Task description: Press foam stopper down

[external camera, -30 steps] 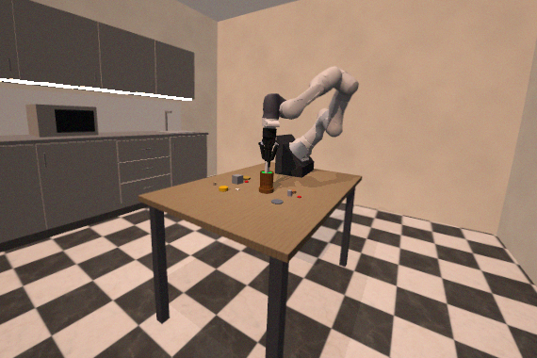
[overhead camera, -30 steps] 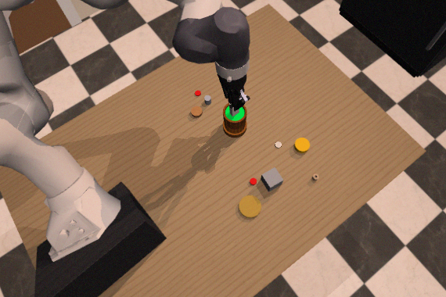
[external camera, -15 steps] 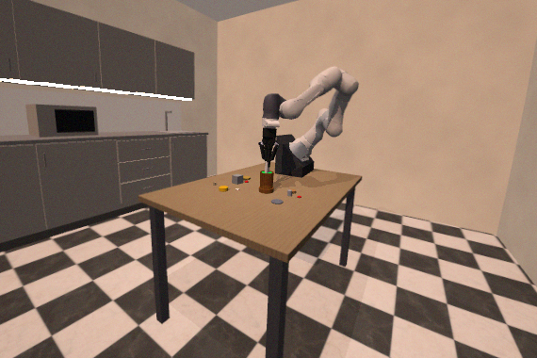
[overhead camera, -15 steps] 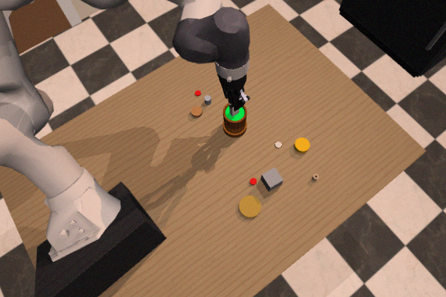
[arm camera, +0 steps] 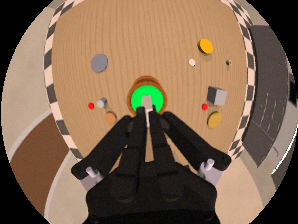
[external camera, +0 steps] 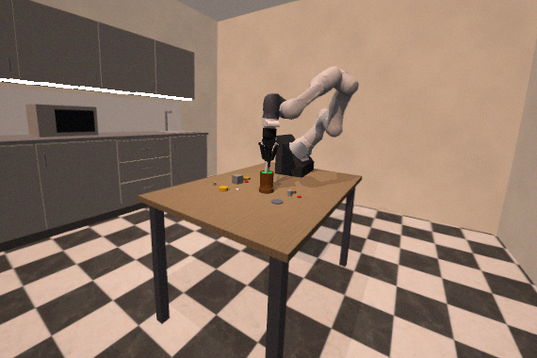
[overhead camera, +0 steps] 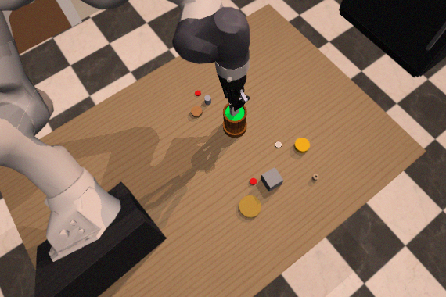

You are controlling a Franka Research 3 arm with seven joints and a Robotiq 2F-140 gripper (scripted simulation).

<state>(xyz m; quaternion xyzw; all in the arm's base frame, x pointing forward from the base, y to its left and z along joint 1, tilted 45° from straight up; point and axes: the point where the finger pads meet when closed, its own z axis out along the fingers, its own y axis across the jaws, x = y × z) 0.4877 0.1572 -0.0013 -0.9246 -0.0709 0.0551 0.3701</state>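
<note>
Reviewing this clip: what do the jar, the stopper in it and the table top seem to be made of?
Jar: apparently wood, reddish-brown with darker bands like a small barrel, matte. Stopper: flat, bright green and featureless, consistent with foam, though the look alone cannot confirm that. Table top: light wood with fine parallel grain lines, no gloss.

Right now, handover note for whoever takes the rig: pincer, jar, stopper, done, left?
Pincer: shut, holding a small light-grey piece, its end down on the bright green foam stopper.
Brown wooden jar: upright, mid-table on the wooden table, small discs and a grey cube scattered around it, none touching.
Done: pincer placed over the stopper, pressing pose.
Left: finish the press without overshooting, lift off, check the stopper's top sits level with the rim. Its depth can't be judged from these views.
</note>
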